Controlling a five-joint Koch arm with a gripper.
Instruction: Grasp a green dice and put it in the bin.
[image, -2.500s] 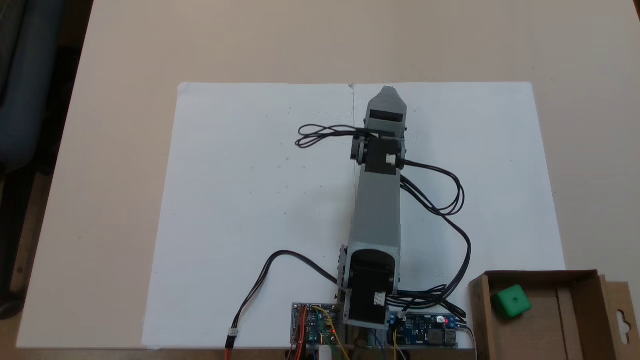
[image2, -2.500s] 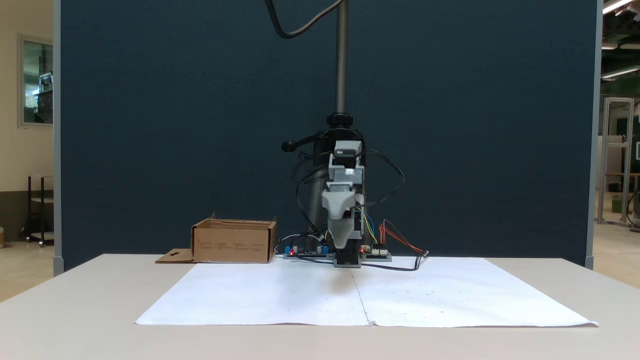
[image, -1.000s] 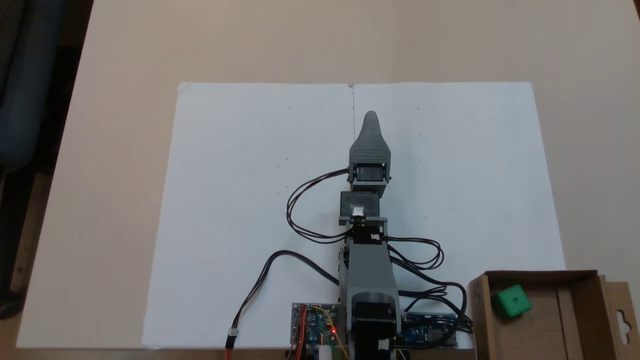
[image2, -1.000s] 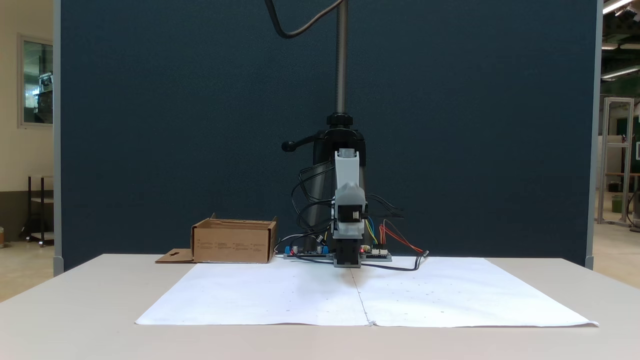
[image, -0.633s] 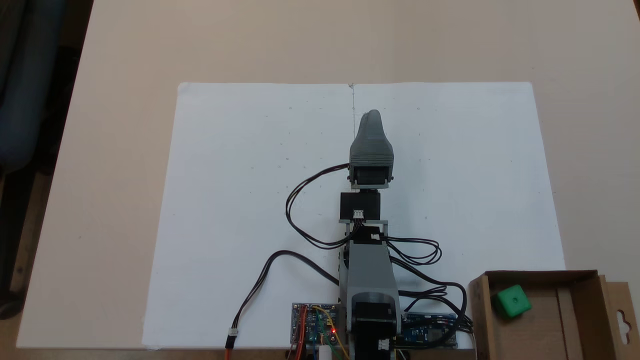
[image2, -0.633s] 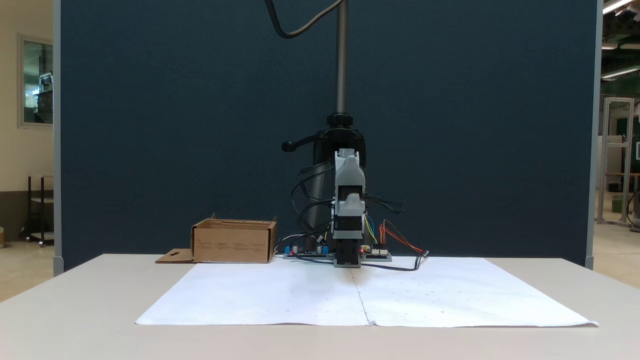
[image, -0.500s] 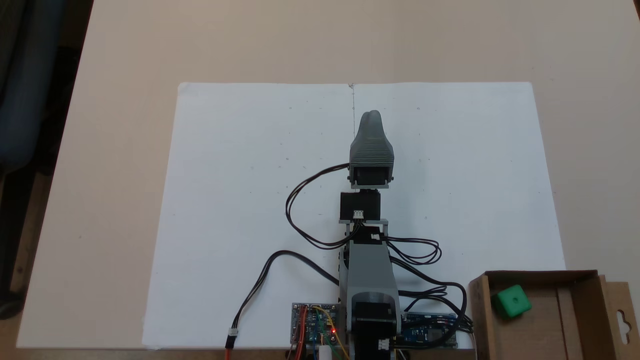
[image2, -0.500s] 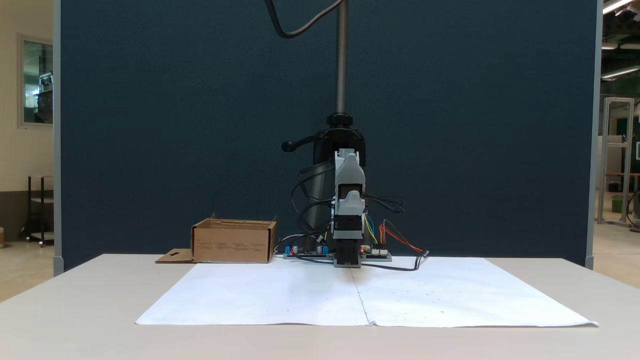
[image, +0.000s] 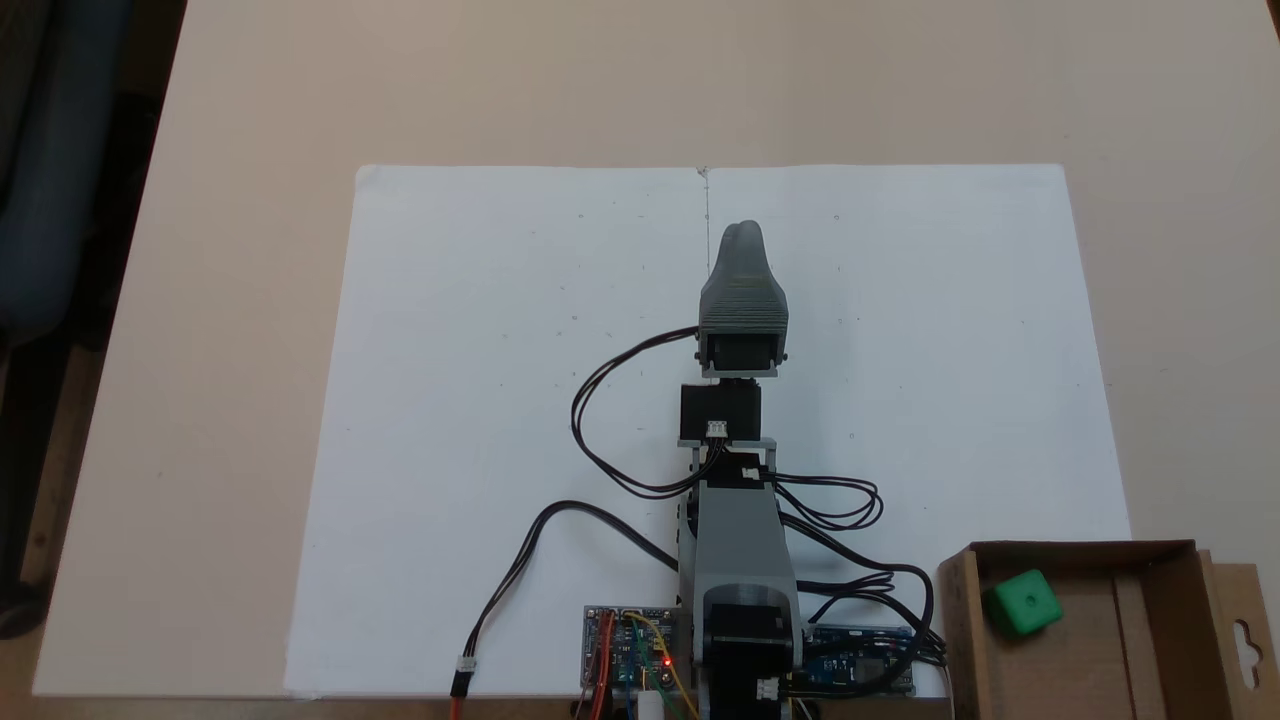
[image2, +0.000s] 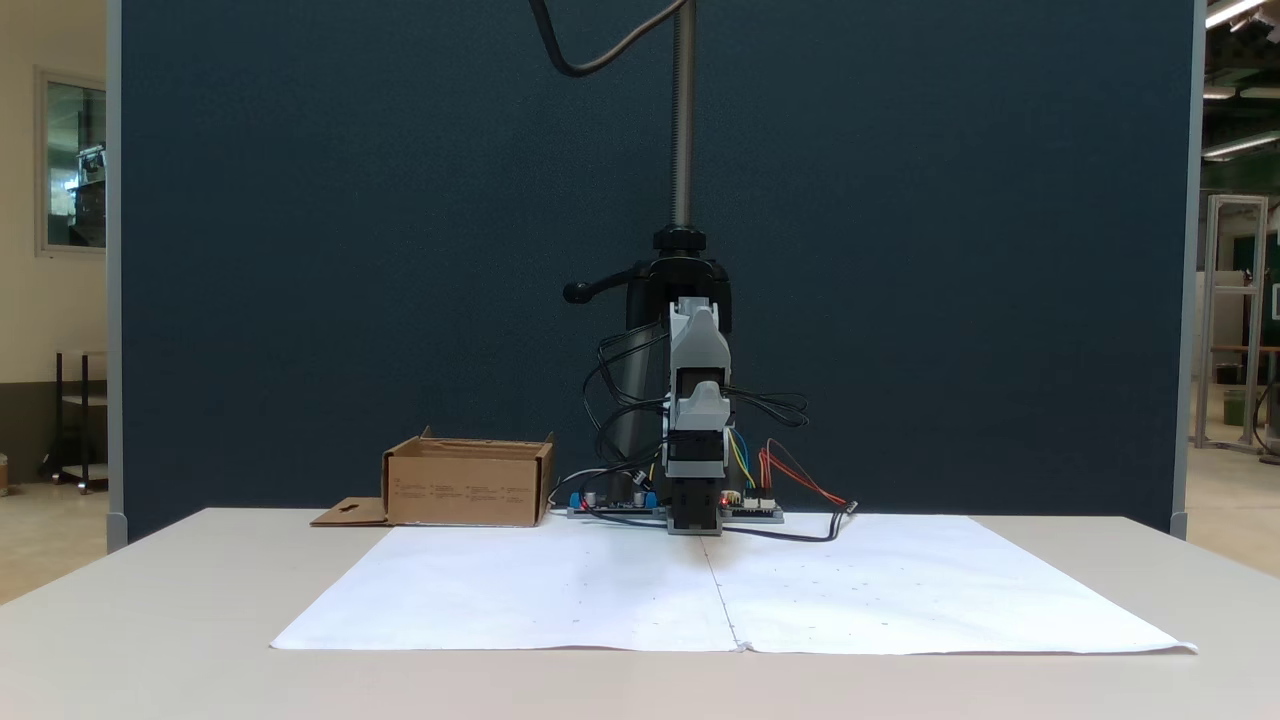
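You are in a lab or workshop hall: a dark blue partition panel (image2: 400, 250) stands behind the beige table (image2: 150, 620), bare circuit boards (image: 630, 655) sit at its far edge, and metal frames (image2: 1235, 320) under ceiling strip lights (image2: 1230, 12) show far right.

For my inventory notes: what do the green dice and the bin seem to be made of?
The green dice looks like matte moulded plastic: even bright colour, rounded corners. The bin looks like plain brown cardboard: dull surface, folded walls, a die-cut flap.
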